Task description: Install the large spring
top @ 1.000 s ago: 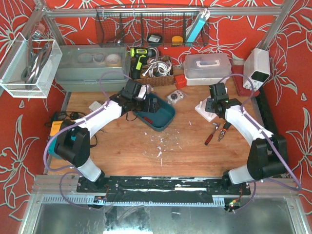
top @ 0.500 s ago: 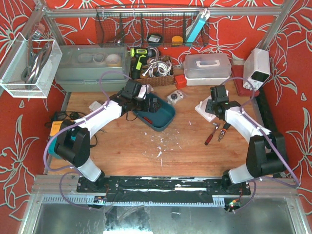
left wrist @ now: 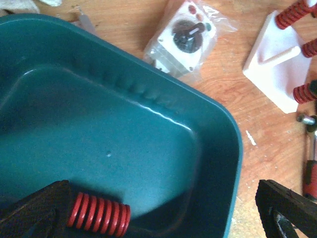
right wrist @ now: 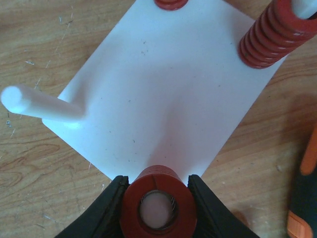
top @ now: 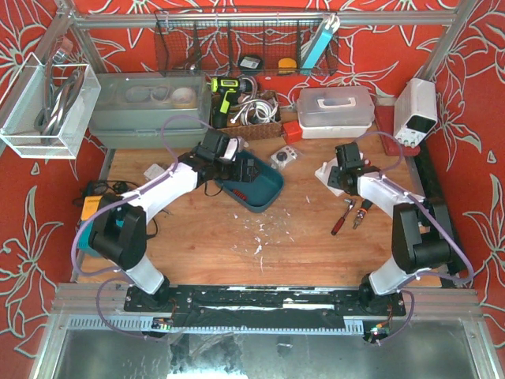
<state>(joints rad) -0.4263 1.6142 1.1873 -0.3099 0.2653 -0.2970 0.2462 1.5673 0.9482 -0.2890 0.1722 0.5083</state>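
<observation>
A white lidded box (top: 335,110) sits behind a bagged part (top: 285,156).

There are four red springs (left wrist: 99,214), one white plate (right wrist: 163,94) with one bare peg (right wrist: 39,104), and one teal bin (left wrist: 148,163).

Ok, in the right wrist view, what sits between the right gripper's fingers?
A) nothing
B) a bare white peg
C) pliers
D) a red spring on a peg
D: the right gripper flanks a red spring seated over a peg at a corner of the white plate.
</observation>
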